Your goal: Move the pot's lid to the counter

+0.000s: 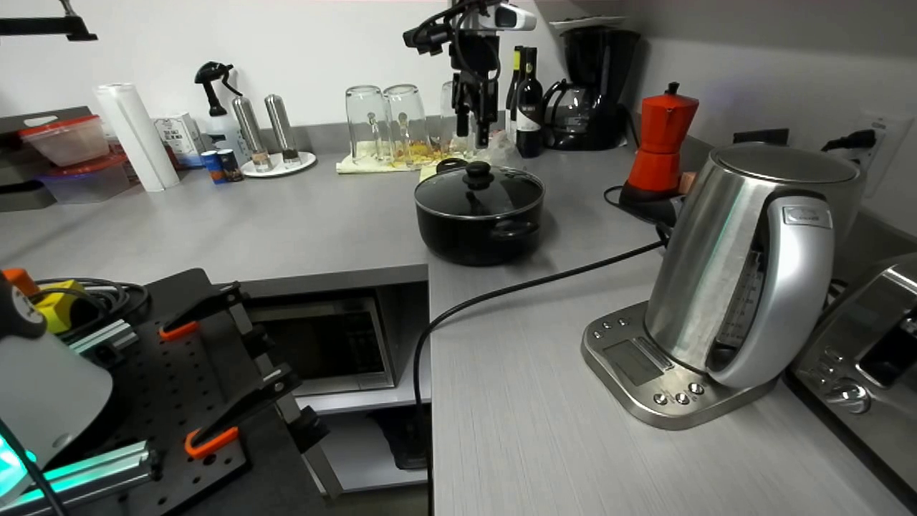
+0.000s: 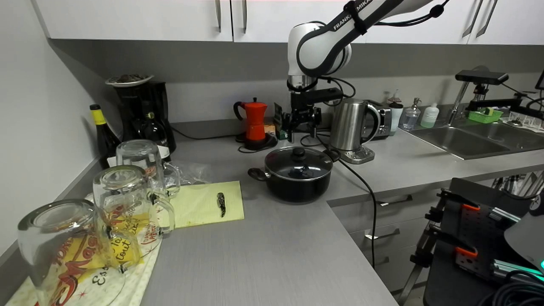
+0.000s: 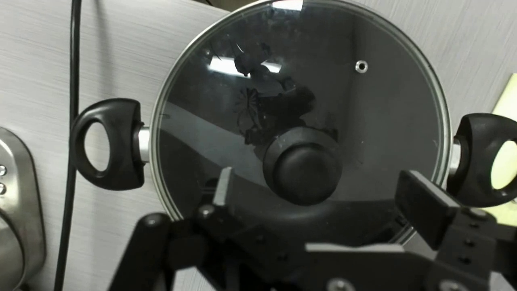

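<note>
Glass lid (image 1: 478, 204): in an exterior view, is resting level on the black pot (image 1: 469, 242), its knob (image 1: 478, 175) pointing upward.
Black pot: is standing on the light grey counter (image 1: 344, 222), near the inner corner of the L.
Gripper (image 1: 473, 137): is hanging above the knob, pointing down and clear of the lid.
Steel kettle (image 1: 706, 258): is standing on its base (image 1: 637, 390), apart from the pot.
Pot and lid: in an exterior view, are sitting together on the counter, the lid covering the pot.
Yellow cloth (image 2: 199, 204): is lying near the pot and carrying a small dark object (image 2: 221, 204).
Glass mugs (image 2: 119, 191): are standing upside down near the wall (image 2: 46, 127).
Red moka pot (image 2: 255, 121): is standing between a coffee maker (image 2: 163, 102) and the kettle.
Fingers (image 3: 223, 190): in the wrist view, are standing spread wide, the knob showing between them and closer to one of them.
Side handles (image 3: 124, 145): are projecting from opposite sides of the pot.
Black cord (image 3: 75, 60): is running past the outer edge of one handle; whether they are touching, cannot tell.
</note>
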Motion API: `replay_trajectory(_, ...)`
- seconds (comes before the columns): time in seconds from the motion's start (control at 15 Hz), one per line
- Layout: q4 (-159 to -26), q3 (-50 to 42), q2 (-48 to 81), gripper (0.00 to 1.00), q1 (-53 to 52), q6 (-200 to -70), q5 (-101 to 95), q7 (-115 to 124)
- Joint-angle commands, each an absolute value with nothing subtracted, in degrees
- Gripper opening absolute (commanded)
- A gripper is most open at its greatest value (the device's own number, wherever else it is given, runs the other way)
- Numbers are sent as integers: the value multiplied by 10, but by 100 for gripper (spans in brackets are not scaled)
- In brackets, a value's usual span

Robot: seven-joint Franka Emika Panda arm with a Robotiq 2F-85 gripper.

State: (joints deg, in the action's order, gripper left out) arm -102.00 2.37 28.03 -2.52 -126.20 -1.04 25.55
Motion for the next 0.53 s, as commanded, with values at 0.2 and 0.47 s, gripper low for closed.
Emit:
replay_trajectory(0.2,-974,0,339,100,-45,-1259,-1,241)
replay_trajectory(0.47,-962,-3,353,85,-40,-1259,6,235)
